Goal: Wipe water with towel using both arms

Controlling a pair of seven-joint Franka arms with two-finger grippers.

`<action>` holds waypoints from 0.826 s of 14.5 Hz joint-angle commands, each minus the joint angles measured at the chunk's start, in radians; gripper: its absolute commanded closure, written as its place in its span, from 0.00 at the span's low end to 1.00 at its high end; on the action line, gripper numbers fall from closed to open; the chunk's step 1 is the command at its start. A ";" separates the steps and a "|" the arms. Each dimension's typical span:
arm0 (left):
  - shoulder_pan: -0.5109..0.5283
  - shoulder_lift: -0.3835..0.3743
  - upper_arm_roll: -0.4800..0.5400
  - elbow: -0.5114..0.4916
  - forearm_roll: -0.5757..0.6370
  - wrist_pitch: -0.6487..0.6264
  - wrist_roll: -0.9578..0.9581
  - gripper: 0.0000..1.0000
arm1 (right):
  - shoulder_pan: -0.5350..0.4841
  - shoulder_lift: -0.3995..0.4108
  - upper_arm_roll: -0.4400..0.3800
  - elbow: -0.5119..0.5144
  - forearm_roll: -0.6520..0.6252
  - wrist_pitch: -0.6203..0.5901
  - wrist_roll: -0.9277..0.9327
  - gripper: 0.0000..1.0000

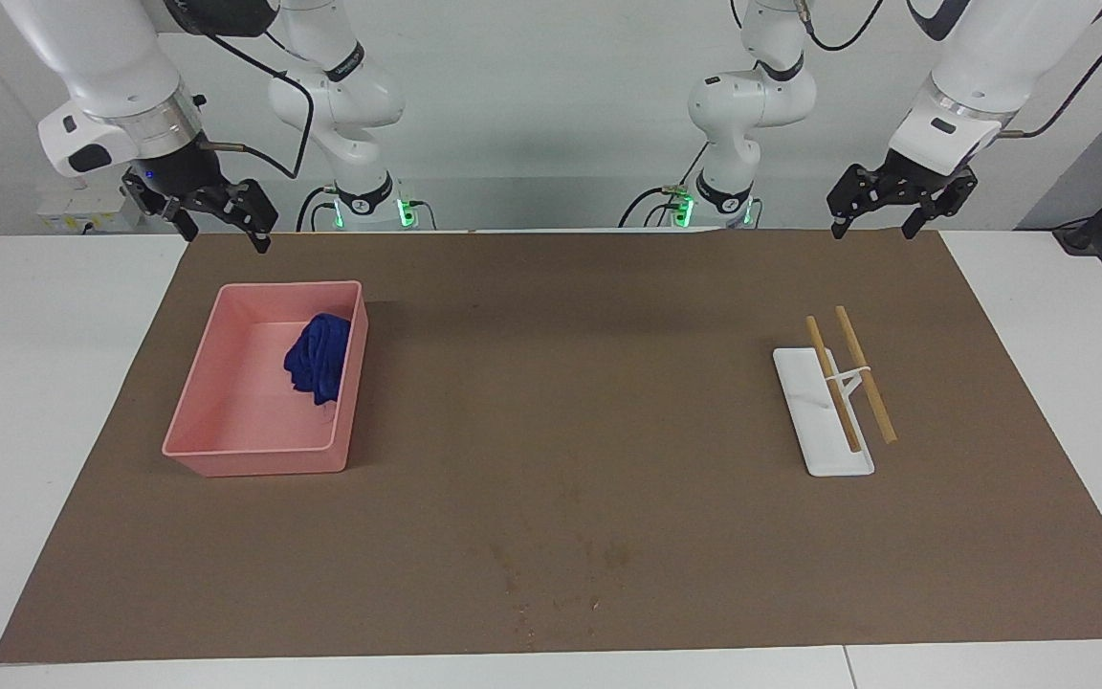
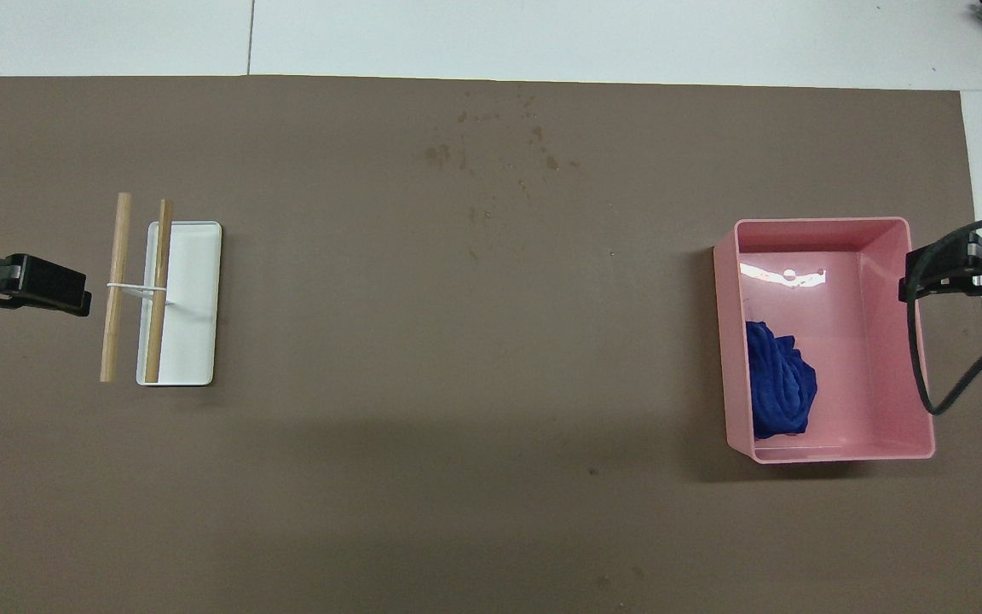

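Note:
The deep-blue towel (image 1: 319, 357) lies bunched in the pink tray (image 1: 254, 461), against the wall toward the table's middle, near the tray's robot-side end. It also shows in the overhead view (image 2: 779, 381), inside the tray (image 2: 919, 341). The water (image 1: 561, 565) is a faint speckled patch on the brown mat, mid-table, farther from the robots than the tray; it also shows in the overhead view (image 2: 499, 149). My right gripper (image 1: 228, 239) hangs open and empty in the air over the mat's edge by the tray (image 2: 943, 273). My left gripper (image 1: 875, 233) hangs open and empty at the left arm's end (image 2: 48, 286).
A white tray (image 1: 824, 450) lies toward the left arm's end, with two wooden sticks (image 1: 865, 375) joined by a white band held up above it; they also show in the overhead view (image 2: 116, 286). The brown mat (image 1: 551, 383) covers most of the white table.

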 commanded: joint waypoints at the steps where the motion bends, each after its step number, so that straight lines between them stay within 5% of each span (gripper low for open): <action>1: 0.002 -0.025 0.002 -0.025 0.006 -0.005 0.013 0.00 | -0.009 -0.050 0.007 -0.062 0.003 0.006 -0.023 0.00; 12: 0.004 -0.025 0.002 -0.025 0.006 -0.005 0.013 0.00 | -0.012 -0.047 0.005 -0.063 0.015 0.047 -0.033 0.00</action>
